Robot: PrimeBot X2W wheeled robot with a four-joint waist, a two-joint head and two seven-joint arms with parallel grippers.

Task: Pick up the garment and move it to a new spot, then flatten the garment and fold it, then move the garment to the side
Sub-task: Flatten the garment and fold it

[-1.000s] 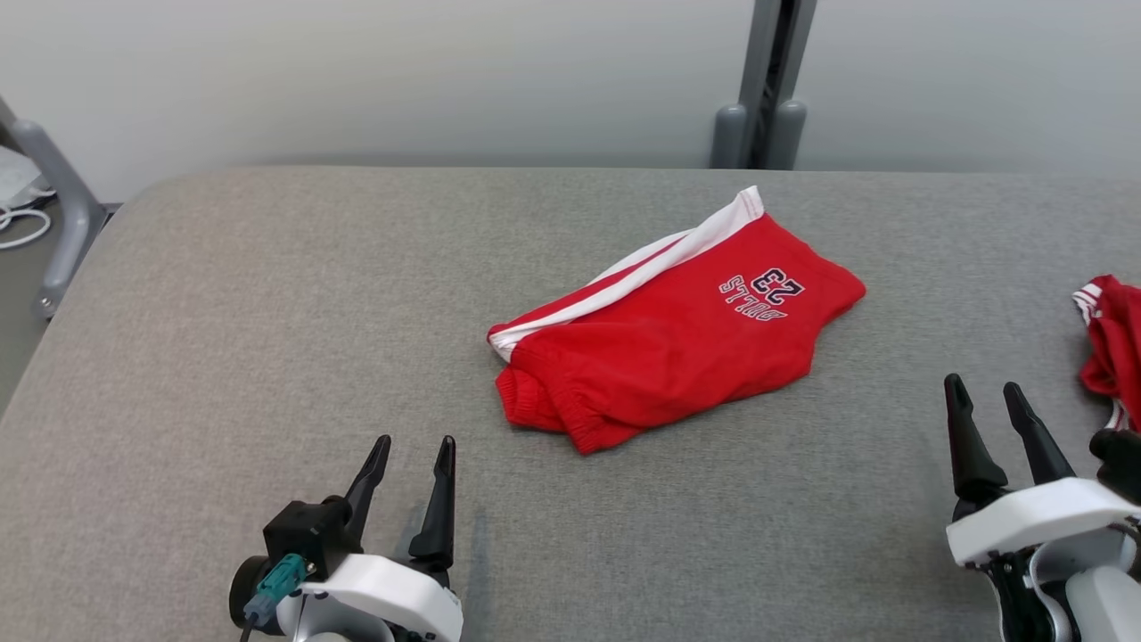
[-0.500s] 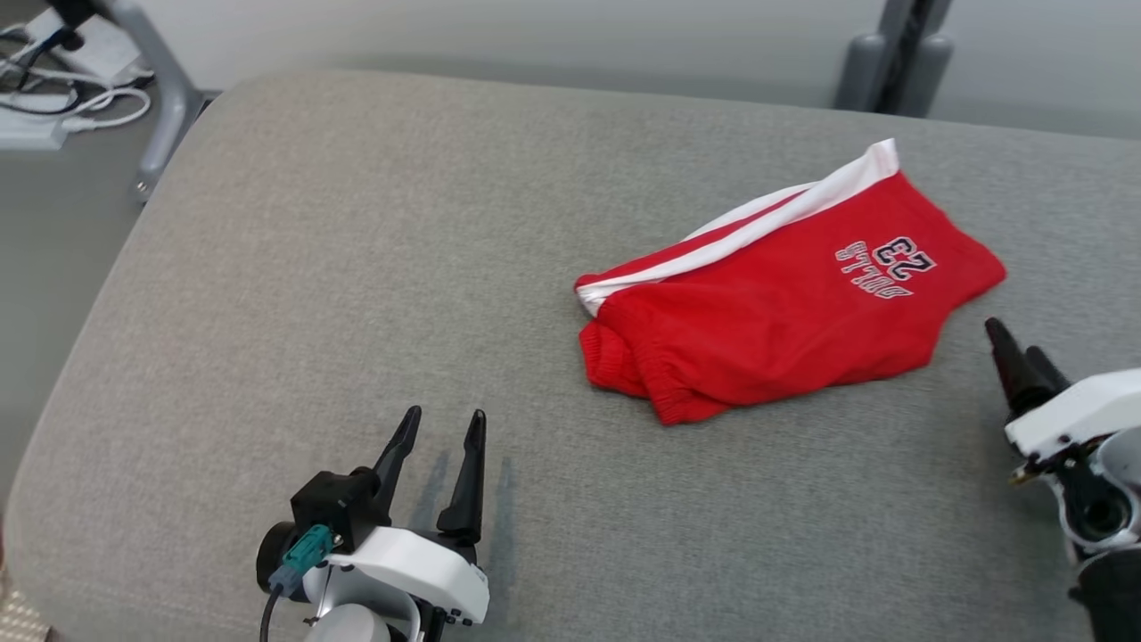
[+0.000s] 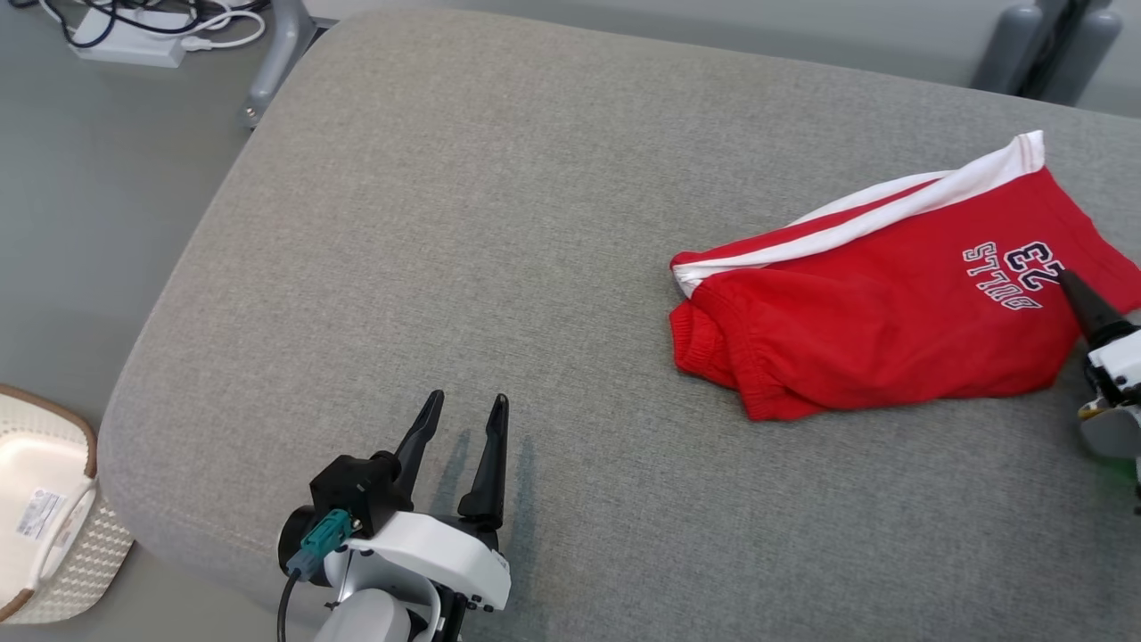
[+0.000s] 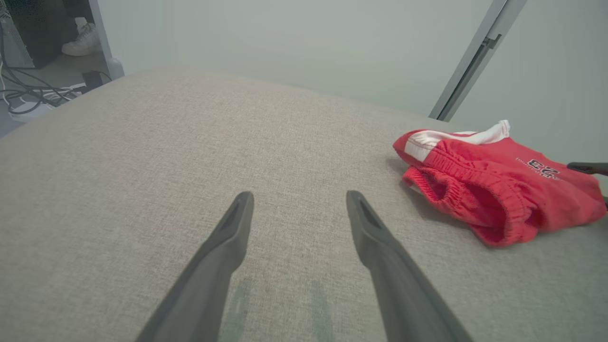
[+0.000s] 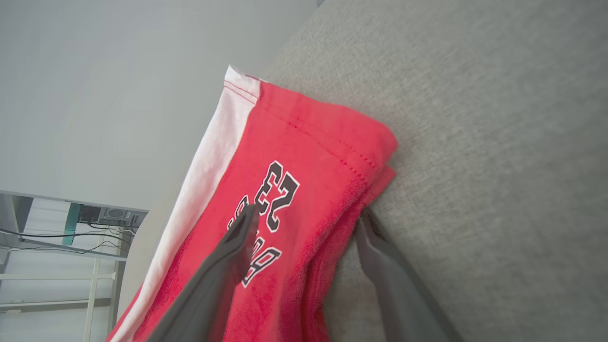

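The folded red Bulls shorts lie at the right of the grey fabric counter. Their long axis runs diagonally, with the elastic waistband near-left and the hem far-right. The right end effector, spread wide, straddles the hem edge. The left end effector, also wide, hovers empty, well apart from the shorts.

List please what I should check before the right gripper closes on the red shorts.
1. Right gripper jaws open: ok.
2. Edge of red shorts between its fingers: ok.
3. Fingers low enough to catch all layers: cannot tell.
4. Left gripper open and away from the shorts: ok.
5. Bare table space left of the shorts: ok.
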